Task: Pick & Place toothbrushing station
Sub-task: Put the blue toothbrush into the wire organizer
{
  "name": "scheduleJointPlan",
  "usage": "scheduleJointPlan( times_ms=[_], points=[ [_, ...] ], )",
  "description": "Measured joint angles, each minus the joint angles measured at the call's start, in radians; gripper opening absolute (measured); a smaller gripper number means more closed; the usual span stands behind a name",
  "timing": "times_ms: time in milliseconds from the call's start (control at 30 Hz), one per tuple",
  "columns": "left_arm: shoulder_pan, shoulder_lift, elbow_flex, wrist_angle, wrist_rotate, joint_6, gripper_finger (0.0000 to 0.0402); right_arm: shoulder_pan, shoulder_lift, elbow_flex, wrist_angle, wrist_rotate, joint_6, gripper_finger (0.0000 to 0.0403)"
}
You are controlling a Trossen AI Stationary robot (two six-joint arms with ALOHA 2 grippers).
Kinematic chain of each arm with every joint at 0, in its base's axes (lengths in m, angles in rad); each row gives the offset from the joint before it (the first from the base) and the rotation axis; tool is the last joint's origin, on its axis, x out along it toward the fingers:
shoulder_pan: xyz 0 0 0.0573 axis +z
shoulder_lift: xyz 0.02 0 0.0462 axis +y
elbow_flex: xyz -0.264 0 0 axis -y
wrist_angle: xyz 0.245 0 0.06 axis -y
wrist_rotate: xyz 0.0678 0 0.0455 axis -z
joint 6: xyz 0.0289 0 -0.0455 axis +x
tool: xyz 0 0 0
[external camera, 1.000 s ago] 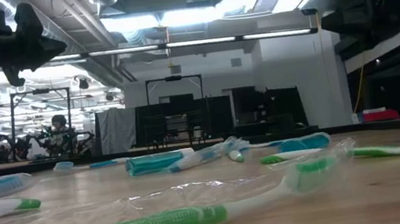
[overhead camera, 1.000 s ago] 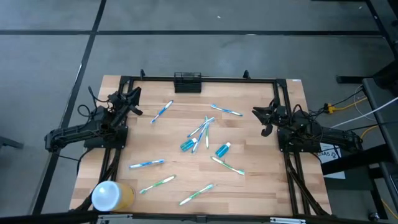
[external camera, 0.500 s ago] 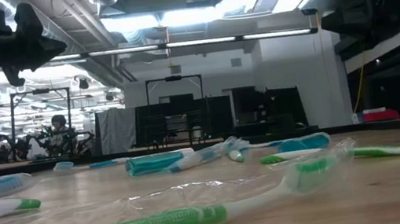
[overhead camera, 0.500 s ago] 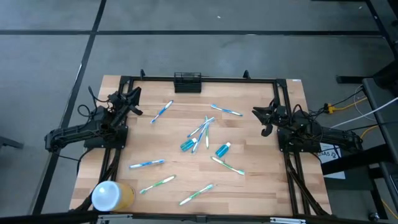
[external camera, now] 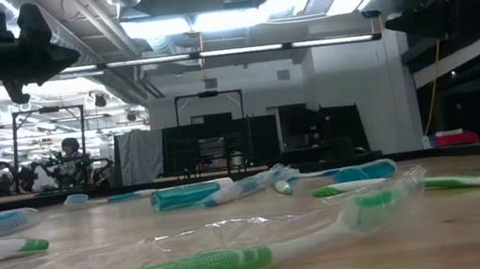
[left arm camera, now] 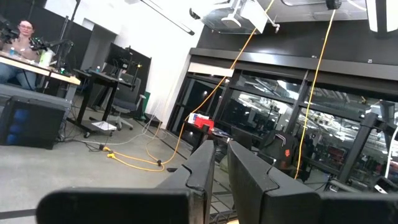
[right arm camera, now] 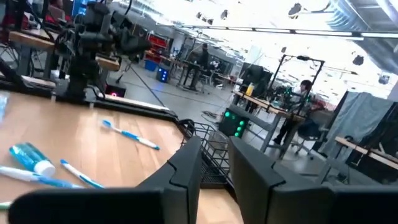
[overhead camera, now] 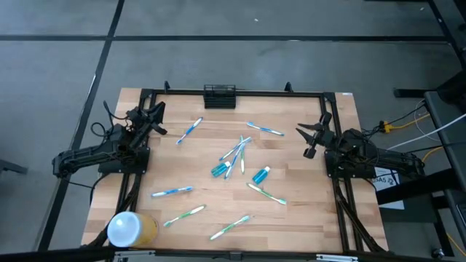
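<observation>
Moved: right tool has twisted nearly in place above the surface at its right edge, fingers narrowly parted, holding nothing.
Left tool: near-clenched, empty, left edge.
Station: toothbrushing station against far edge, untouched.
Risk: reaching across could sweep scattered toothbrushes aside.

No readable text, label or number anywhere except on the white paper at the right edge

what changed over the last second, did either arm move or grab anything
Only the right gripper moved: it twisted, staying nearly in place, holding nothing. The left gripper stayed parked at the left side, also empty. The black holder rack at the far edge, the scattered toothbrushes and the white-and-yellow cylinder stayed as they were.
</observation>
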Motion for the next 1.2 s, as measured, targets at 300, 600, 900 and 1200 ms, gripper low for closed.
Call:
scheduleJointPlan(
  times_ms=[300,600,900,1200],
  points=[
    [-0.001,0.0,0.0,0.016,0.009,-0.08,0.004,0.0,0.0,0.0,0.055,0.029,0.562,0.0084],
    [-0.011,0.032,0.001,-0.286,0.556,-0.213,0.004,0.021,0.0,0.0,0.044,-0.095,0.849,0.0084],
    [-0.151,0.1,0.001,-0.224,0.728,-0.092,0.004,0.056,0.0,0.0,0.054,-0.28,0.796,0.0084],
    [-0.18,0.24,0.001,-0.196,0.492,0.025,0.004,0.055,0.0,0.0,0.087,-0.044,0.73,0.0084]
  ],
)
